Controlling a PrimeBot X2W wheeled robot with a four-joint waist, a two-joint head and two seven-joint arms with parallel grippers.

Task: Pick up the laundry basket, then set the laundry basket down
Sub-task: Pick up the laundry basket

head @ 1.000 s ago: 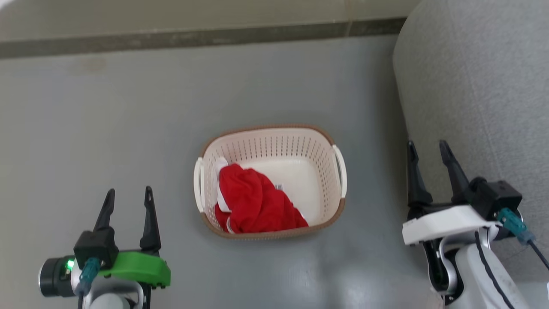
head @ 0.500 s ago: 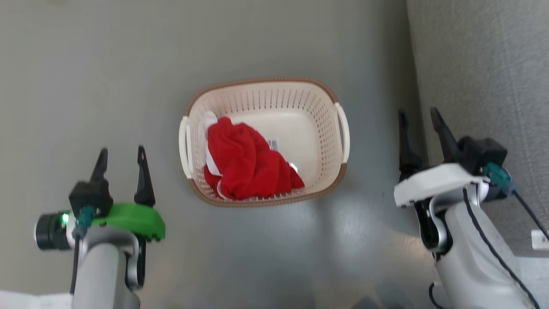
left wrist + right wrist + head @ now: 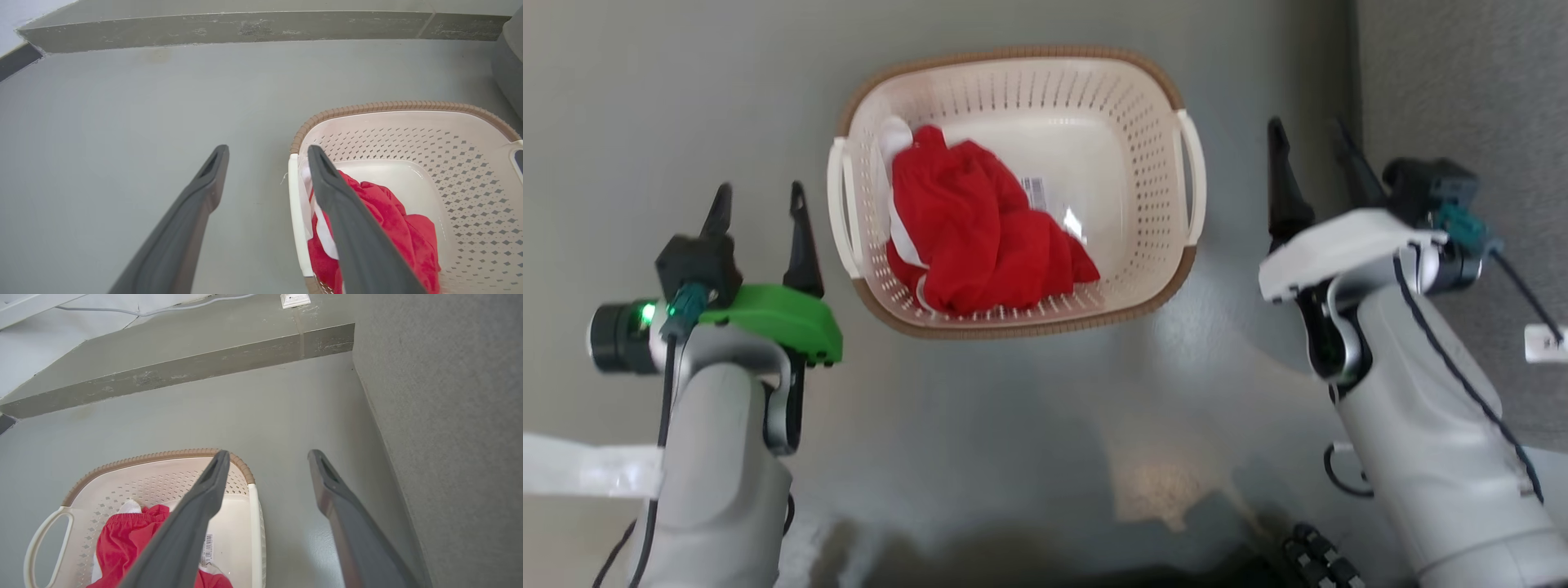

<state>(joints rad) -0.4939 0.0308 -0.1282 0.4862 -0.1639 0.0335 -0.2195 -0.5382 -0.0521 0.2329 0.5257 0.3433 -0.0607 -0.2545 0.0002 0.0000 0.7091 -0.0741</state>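
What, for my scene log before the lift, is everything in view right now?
laundry basket: one, cream-white with brown rim trim, on the floor between the two grippers
red garment: one, red with white trim, heaped in the basket's left half
barcode sticker: one, white, on the basket's inner bottom
floor: one, grey, under the basket
upholstered furniture: one, grey, along the right
skirting strip: one, grey-green, at the floor's far edge
left gripper: one, dark fingers on a green mount, open, left of the basket
right gripper: one, dark fingers on a white mount, open, right of the basket
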